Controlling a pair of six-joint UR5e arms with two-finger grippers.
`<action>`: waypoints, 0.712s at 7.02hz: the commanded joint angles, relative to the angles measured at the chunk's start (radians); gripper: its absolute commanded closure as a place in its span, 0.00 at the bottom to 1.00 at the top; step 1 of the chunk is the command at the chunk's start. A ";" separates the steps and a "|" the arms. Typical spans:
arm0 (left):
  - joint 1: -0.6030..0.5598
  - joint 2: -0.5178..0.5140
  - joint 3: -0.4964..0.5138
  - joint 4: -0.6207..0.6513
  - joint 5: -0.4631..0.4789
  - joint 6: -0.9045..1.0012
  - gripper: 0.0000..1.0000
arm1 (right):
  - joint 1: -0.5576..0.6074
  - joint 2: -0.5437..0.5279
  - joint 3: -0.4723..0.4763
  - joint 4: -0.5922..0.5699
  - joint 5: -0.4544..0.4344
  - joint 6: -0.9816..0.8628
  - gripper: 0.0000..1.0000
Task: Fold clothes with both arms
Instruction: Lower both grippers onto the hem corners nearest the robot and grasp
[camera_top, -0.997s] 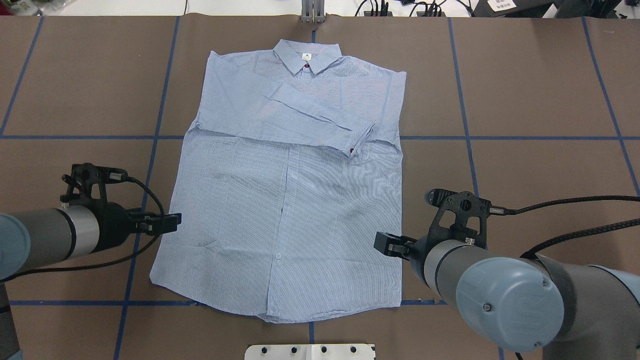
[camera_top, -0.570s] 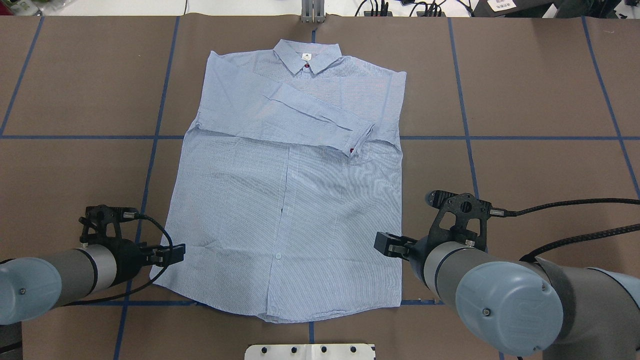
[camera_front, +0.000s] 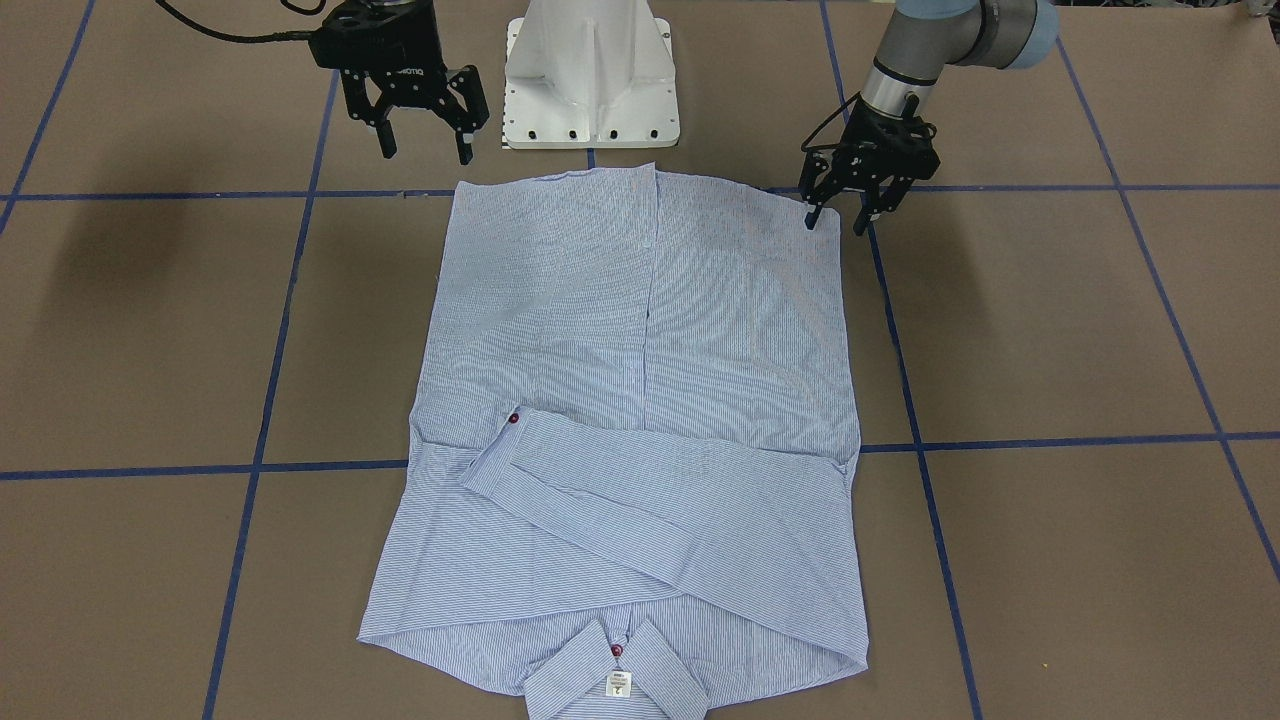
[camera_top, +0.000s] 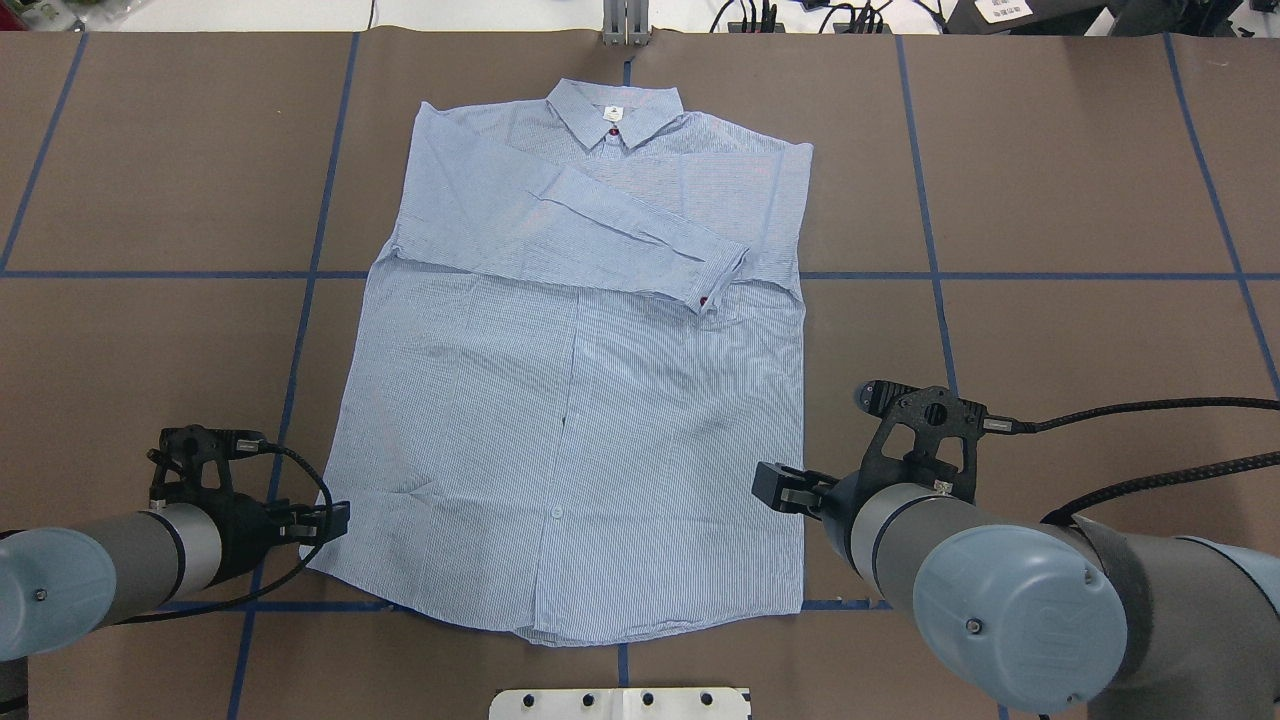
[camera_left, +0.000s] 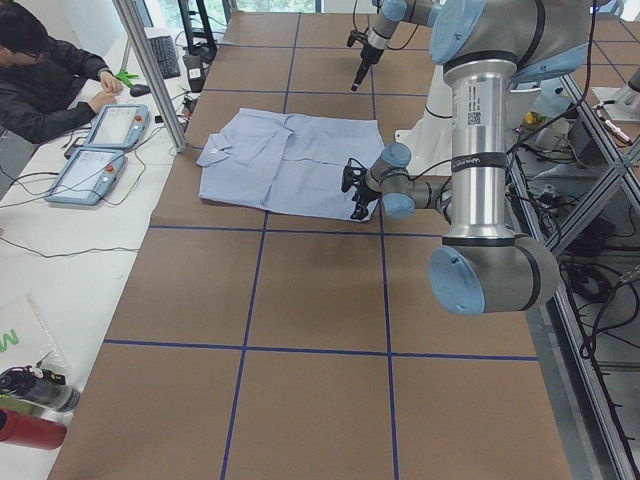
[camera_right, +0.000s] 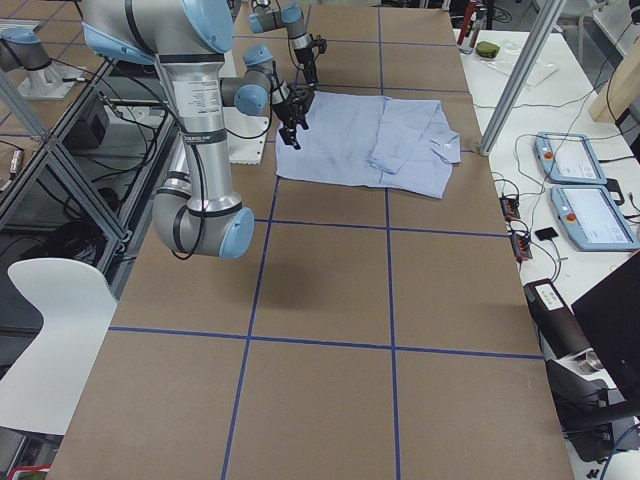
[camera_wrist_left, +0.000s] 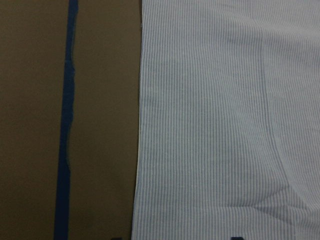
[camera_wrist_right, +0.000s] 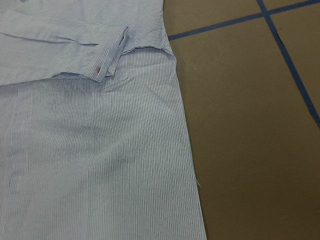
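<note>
The light blue striped shirt lies flat and face up, collar at the far side, with a sleeve folded across the chest and its cuff button showing. My left gripper is open and low at the shirt's near hem corner on my left; one fingertip is over the fabric edge. The left wrist view shows that side edge close below. My right gripper is open and held higher, just off the near right edge of the shirt, with nothing in it.
The white pedestal base stands at the near table edge between the arms. Blue tape lines cross the brown table cover. A metal post stands past the collar. A person sits at the far side with two pendants.
My left arm has drawn back along the shirt's left edge to the near hem corner and come lower. The right arm has barely moved, and the shirt lies as before.
</note>
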 joint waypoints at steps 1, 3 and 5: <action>0.003 0.005 0.001 0.001 -0.002 -0.032 0.29 | -0.002 -0.003 0.000 0.000 -0.003 0.000 0.00; 0.016 0.003 0.001 0.001 -0.002 -0.080 0.39 | -0.006 -0.003 0.000 0.000 -0.003 0.016 0.00; 0.022 0.015 0.006 0.001 0.001 -0.094 0.43 | -0.012 -0.003 0.000 0.000 -0.006 0.017 0.00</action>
